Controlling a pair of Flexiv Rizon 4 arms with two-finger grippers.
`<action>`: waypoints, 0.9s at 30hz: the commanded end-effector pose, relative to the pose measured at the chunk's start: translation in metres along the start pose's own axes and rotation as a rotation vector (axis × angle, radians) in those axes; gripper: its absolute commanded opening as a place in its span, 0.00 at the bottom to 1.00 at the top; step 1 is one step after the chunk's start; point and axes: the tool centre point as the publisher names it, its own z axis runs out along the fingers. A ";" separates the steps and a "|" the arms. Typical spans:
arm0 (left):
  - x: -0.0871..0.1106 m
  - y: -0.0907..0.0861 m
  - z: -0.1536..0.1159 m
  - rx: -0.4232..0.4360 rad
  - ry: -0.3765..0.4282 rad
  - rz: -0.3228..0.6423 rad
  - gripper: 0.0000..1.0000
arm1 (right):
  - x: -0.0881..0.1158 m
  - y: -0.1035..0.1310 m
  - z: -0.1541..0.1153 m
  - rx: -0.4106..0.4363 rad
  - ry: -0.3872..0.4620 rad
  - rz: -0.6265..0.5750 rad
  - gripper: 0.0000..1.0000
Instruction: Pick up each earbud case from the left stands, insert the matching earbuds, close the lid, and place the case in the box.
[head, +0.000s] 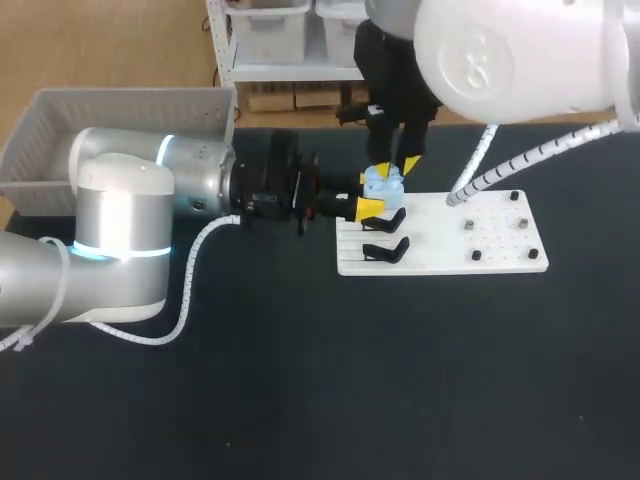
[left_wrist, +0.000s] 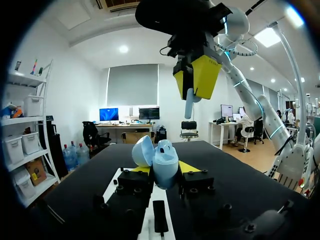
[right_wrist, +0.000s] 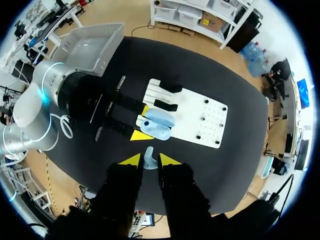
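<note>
Over the white board (head: 480, 255): the left hand (head: 372, 193) comes in from the side with the pale blue earbud case (head: 382, 181) clamped between its two yellow tips
Earbud case: upright, sockets facing up, lid (left_wrist: 142, 151) swung open and leaning back; it is lifted clear of the black stands (head: 385, 250) and not yet in the box (head: 120, 110)
Right hand (right_wrist: 150, 160): narrow, pinching a pale blue earbud (right_wrist: 148, 156) by its stem, directly above the open case with a gap between them
Black stands: two at the board's left edge, just beside the held case, both bare
Box: grey, at the far left of the tabletop, well apart from the board
Step in hand: seating the earbud in its socket, as I judge it
Risk, alignment: if the earbud comes down slightly off its socket or turned the wrong way, it may sit proud or skid off and drop to the tabletop
Risk, lid: the right hand's fingers pass close to the open lid and could knock it shut on the way down
Risk, grip: a firm downward push could tilt or slide the smooth case between the left hand's tips
Writing: nothing legible on the case, board or box; a moulded mark on the right arm's housing I leave unread
</note>
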 end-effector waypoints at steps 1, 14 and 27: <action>0.001 0.000 0.000 -0.001 -0.001 0.001 0.00 | -0.007 0.002 0.006 -0.025 0.027 -0.011 0.00; 0.001 0.000 0.000 -0.001 -0.001 0.001 0.00 | -0.015 0.006 0.024 -0.028 0.058 -0.038 0.00; 0.001 0.000 0.000 -0.001 -0.001 0.001 0.00 | -0.018 0.001 0.030 -0.026 0.047 -0.024 0.00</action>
